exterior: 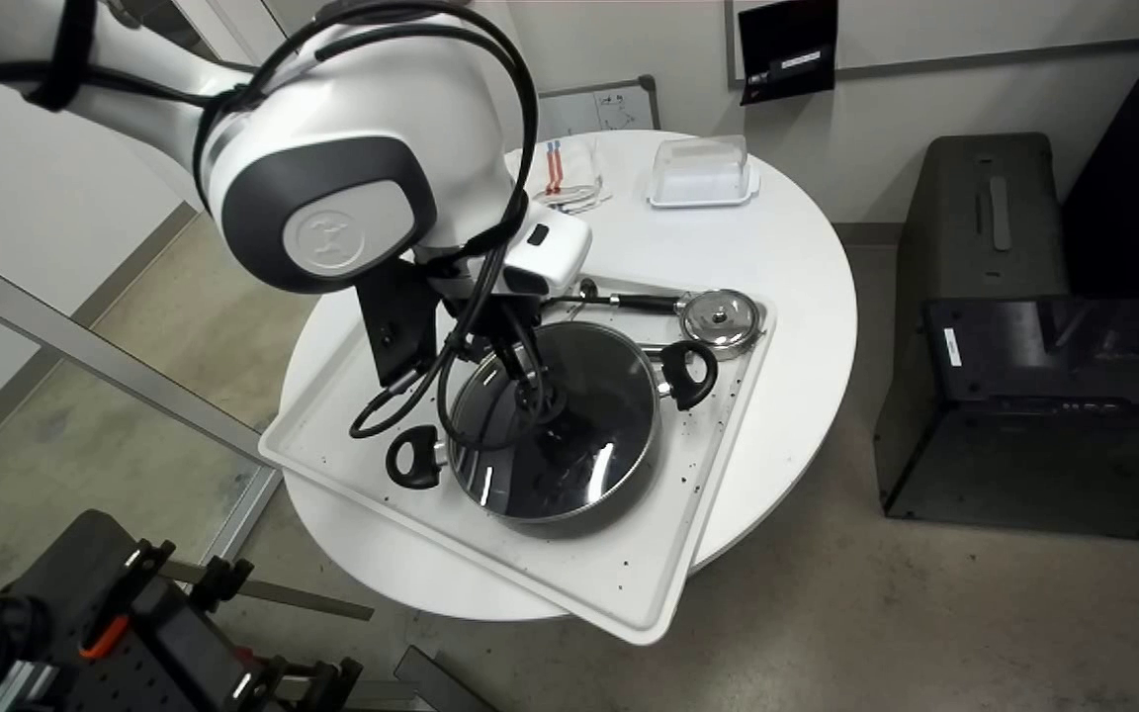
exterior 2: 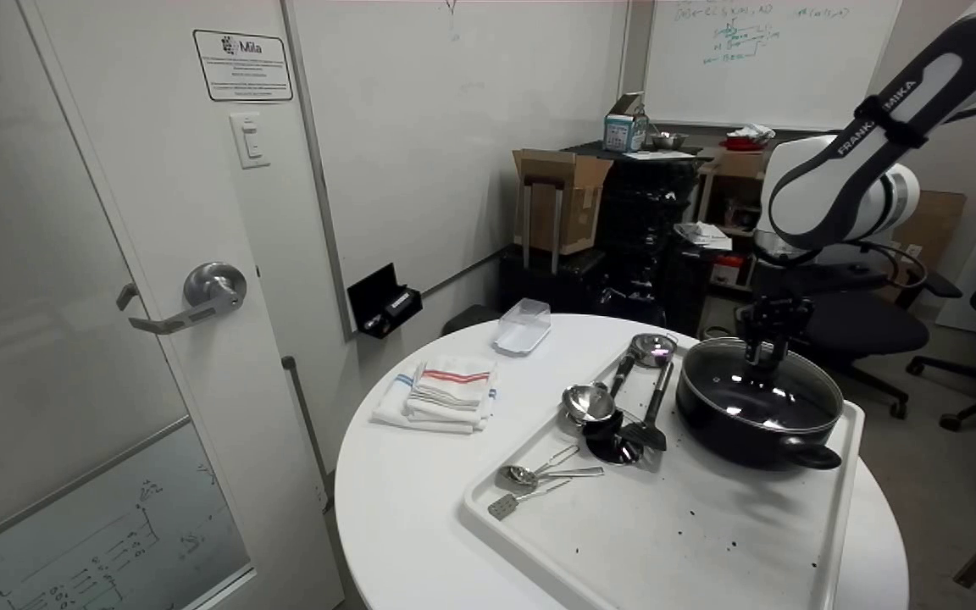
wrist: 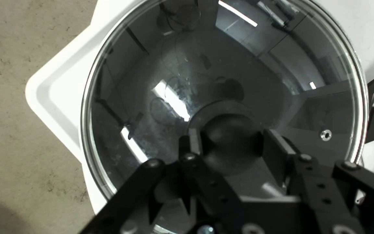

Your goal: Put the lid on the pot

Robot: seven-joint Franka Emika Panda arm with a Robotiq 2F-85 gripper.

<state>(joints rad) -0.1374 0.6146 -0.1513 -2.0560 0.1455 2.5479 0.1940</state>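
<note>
The clear glass lid [exterior: 589, 445] with a metal rim lies over the wide black pot [exterior 2: 721, 432] in both exterior views. The lid [exterior 2: 729, 385] looks level on the pot's rim. Two black pot handles show in an exterior view. The wrist view shows the lid [wrist: 141, 74] from above, with its rim and small vent. My gripper [wrist: 230, 139] points down at the lid's centre. Its fingers stand on both sides of the dark round knob [wrist: 229, 130] and appear to touch it. The gripper [exterior 2: 765, 354] also shows above the lid in an exterior view.
The white tray [exterior 2: 708, 542] bears a silver pan [exterior: 718, 318], a black spatula [exterior 2: 645, 434], a strainer [exterior 2: 588, 402] and several small metal utensils [exterior 2: 530, 483]. Folded towels [exterior 2: 446, 394] and a clear butter dish [exterior: 700, 173] are on the round table [exterior: 807, 267].
</note>
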